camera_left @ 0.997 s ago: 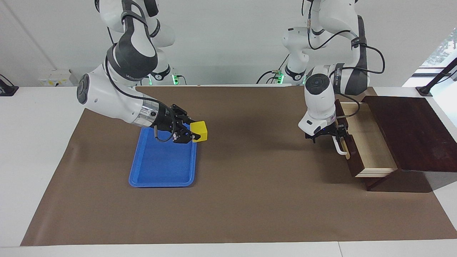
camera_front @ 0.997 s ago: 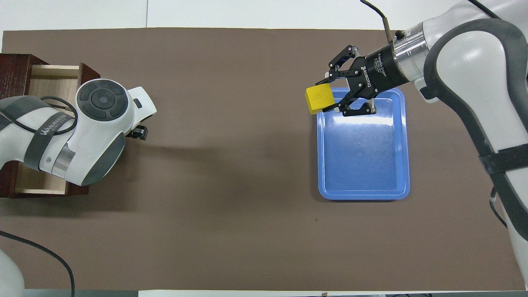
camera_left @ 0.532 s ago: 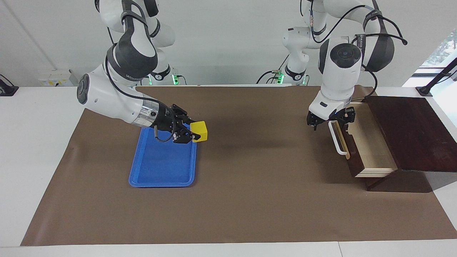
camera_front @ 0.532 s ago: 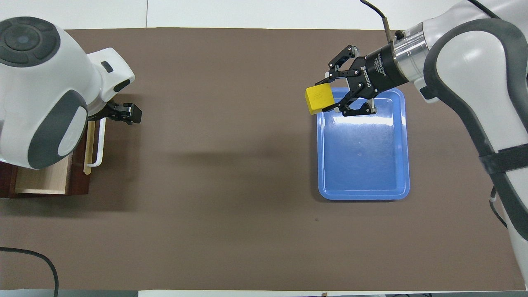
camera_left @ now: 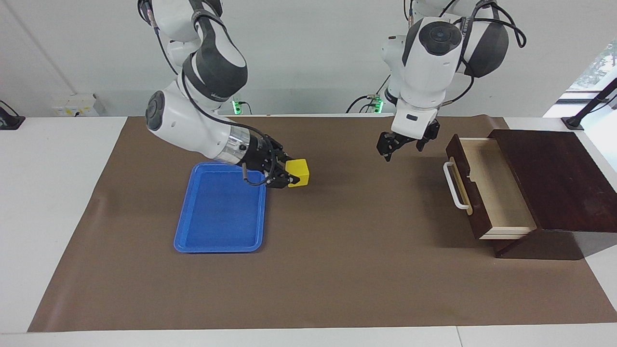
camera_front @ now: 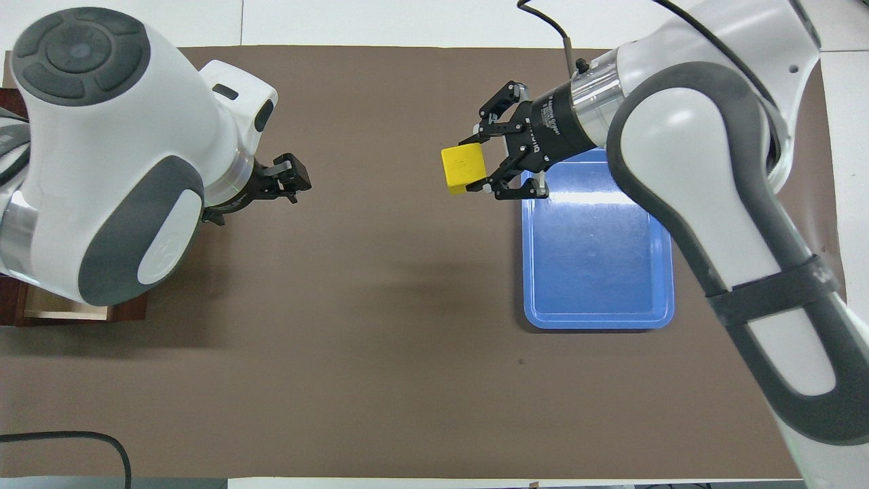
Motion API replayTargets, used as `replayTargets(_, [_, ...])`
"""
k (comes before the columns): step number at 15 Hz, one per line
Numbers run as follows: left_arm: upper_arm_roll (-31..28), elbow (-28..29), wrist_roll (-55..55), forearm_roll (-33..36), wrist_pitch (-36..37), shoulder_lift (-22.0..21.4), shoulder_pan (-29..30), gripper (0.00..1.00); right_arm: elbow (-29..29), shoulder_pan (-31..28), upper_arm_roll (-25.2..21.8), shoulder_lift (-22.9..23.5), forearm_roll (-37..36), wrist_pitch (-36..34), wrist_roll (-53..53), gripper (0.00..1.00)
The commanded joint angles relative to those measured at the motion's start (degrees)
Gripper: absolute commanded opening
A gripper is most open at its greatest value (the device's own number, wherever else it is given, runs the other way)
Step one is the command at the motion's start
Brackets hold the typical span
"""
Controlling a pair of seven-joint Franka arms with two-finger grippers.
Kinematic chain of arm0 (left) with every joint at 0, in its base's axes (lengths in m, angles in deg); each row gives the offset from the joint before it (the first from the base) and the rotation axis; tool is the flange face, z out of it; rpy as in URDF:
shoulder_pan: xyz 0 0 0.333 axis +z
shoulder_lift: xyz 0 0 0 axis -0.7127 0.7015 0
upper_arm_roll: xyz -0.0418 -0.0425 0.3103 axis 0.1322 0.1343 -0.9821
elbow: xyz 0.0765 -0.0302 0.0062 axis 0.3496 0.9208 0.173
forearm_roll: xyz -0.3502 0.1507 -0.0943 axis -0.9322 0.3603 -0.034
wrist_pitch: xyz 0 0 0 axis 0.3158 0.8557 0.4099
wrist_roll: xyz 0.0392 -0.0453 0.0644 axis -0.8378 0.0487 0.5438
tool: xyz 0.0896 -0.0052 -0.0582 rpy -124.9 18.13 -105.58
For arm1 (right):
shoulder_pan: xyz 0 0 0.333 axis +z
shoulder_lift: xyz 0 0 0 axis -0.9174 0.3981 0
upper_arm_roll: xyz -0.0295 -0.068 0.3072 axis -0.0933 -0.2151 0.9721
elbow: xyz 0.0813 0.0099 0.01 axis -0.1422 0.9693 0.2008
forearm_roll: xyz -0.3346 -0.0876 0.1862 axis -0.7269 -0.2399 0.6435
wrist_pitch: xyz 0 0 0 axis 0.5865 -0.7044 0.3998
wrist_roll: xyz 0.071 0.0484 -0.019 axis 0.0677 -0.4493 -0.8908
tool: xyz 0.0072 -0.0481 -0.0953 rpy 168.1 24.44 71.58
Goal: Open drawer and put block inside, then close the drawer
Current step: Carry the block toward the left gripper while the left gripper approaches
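The yellow block [camera_left: 299, 172] is held by my right gripper [camera_left: 290, 177], which is shut on it above the mat, just off the corner of the blue tray toward the left arm's end. It also shows in the overhead view [camera_front: 463, 168] in the right gripper [camera_front: 482, 165]. The drawer [camera_left: 487, 190] stands pulled open, its pale inside bare, its white handle [camera_left: 452, 185] free. My left gripper [camera_left: 404, 146] is open and empty, raised over the mat beside the drawer's front. In the overhead view the left gripper [camera_front: 293, 182] shows, and the left arm hides most of the drawer [camera_front: 68, 314].
The blue tray [camera_left: 219, 212] lies flat on the brown mat toward the right arm's end, with nothing in it; it also shows in the overhead view [camera_front: 597, 272]. The dark cabinet [camera_left: 554, 178] holding the drawer stands at the left arm's end.
My left gripper rose and moved away from the drawer toward the table's middle. My right gripper carried the block off the tray toward the drawer's end.
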Motion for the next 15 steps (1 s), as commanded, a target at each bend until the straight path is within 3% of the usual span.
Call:
replayTargets(1, [-0.81, -2.93, 22.63, -3.08, -1.95, 1.89, -1.91, 1.00, 1.13, 2.73, -0.13, -0.81, 1.60, 3.19, 3.38, 0.00])
replayTargets(6, [-0.98, -6.62, 55.81, -3.52, -3.20, 5.05, -2.53, 1.00, 1.30, 4.76, -0.13, -0.81, 1.60, 5.22, 5.50, 0.00])
replayTargets(11, [-1.16, -8.37, 69.10, -5.10, -2.94, 6.28, -3.32, 1.00, 1.30, 6.25, -0.13, -0.81, 1.60, 6.80, 7.17, 0.00])
replayTargets(15, [-1.07, -9.17, 71.59, -5.19, -3.11, 6.63, -4.99, 1.00, 1.74, 8.89, -0.13, -0.73, 1.77, 11.62, 10.85, 0.00])
